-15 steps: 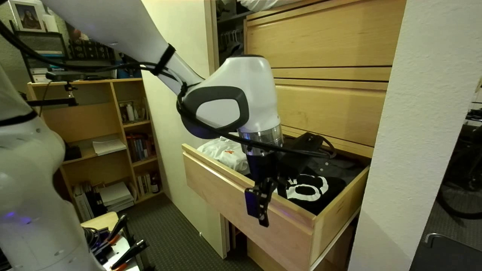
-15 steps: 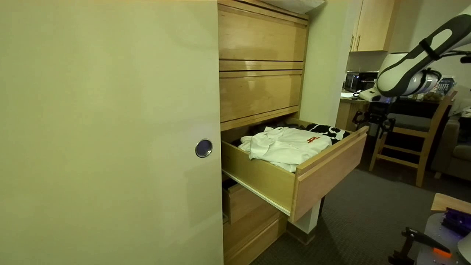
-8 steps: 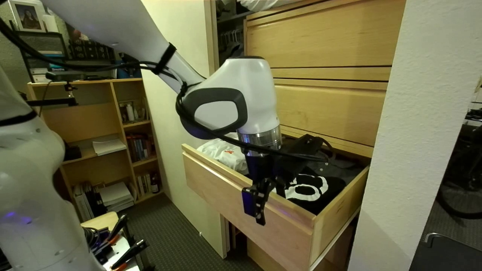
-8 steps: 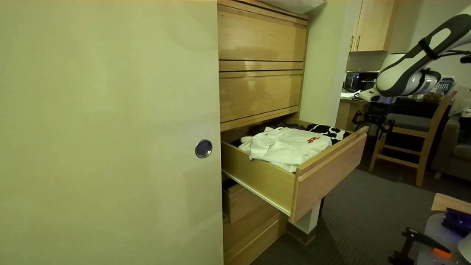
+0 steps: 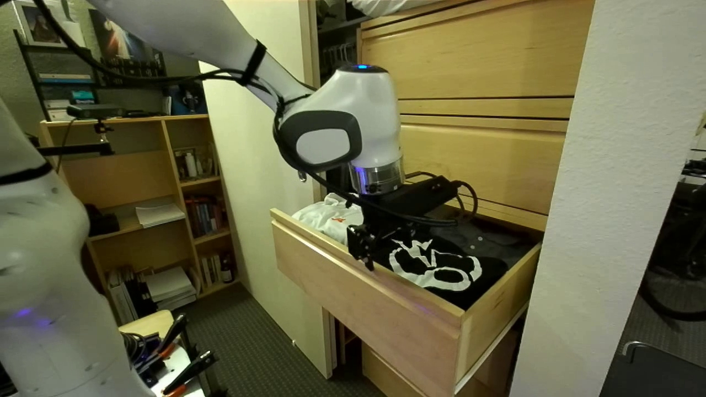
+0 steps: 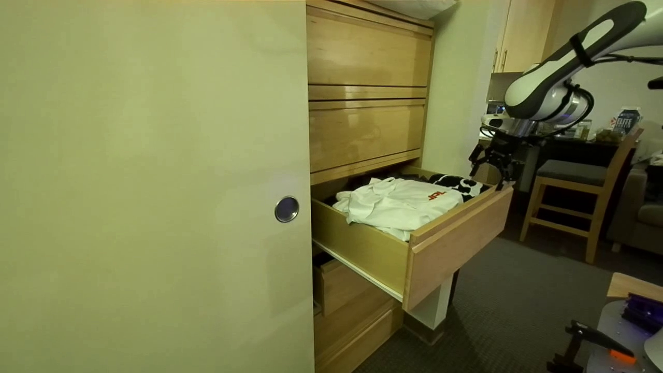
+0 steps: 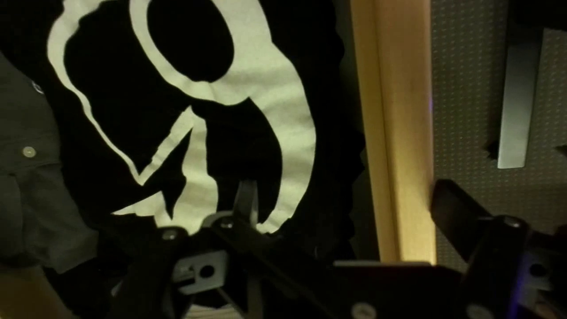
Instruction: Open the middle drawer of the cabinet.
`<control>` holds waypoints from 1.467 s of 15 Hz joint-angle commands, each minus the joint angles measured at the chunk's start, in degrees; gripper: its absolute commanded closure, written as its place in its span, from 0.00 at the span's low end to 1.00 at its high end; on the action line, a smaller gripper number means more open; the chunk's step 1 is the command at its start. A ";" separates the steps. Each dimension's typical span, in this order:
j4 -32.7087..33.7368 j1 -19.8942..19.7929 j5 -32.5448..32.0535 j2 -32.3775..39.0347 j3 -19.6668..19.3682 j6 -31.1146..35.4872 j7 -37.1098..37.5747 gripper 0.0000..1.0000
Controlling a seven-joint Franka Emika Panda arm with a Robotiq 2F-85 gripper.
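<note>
The middle drawer stands pulled far out of the light-wood cabinet; the drawer and cabinet show in both exterior views. A white shirt and a black cloth with white print lie in it. My gripper is open over the drawer front's top edge, at the end away from the white shirt. In the wrist view, the gripper's fingers stand wide apart, one over the black cloth, one on the outer side of the front's top edge. Whether that finger touches is unclear.
A lower drawer stands slightly out beneath. A pale sliding door borders the cabinet, and a white wall stands at its other side. A bookshelf, a small table with clamps and a wooden chair are around.
The gripper has risen and moved toward the cabinet, tilting, from low in front of the drawer front to its top edge. The drawer has slid slightly inward with its clothes.
</note>
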 commanded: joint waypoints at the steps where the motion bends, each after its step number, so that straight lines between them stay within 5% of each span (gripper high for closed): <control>1: 4.71 0.36 2.91 0.37 1.33 0.73 9.10 0.00; 8: 11.75 -1.28 -4.38 2.21 2.42 2.87 31.21 0.00; 17: 13.17 -4.94 -25.25 3.70 2.36 3.73 68.51 0.00; 22: 12.32 -4.30 -28.53 1.43 2.29 0.53 77.14 0.00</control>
